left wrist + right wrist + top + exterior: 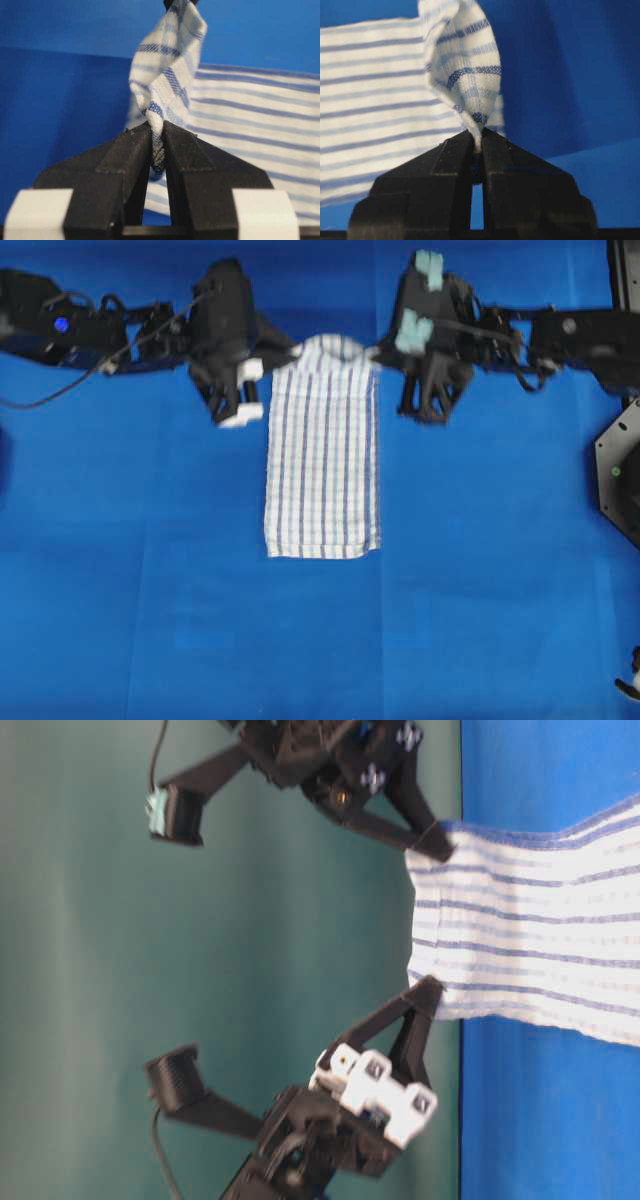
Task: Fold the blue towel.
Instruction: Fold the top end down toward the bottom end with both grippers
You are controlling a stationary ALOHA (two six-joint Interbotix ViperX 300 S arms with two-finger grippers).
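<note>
From overhead, the blue towel point(322, 450), white with thin blue stripes, lies as a long strip at the centre of the blue table cover point(150, 620), its twelve o'clock end lifted; the left gripper point(262, 368) at ten o'clock and right gripper point(385, 358) at two o'clock each pinch a corner. The table-level view shows that edge raised and stretched between them. Both wrist views show jaws clamped on bunched cloth. A fold seems under way; next, likely carry the edge toward six o'clock, evenly.
</note>
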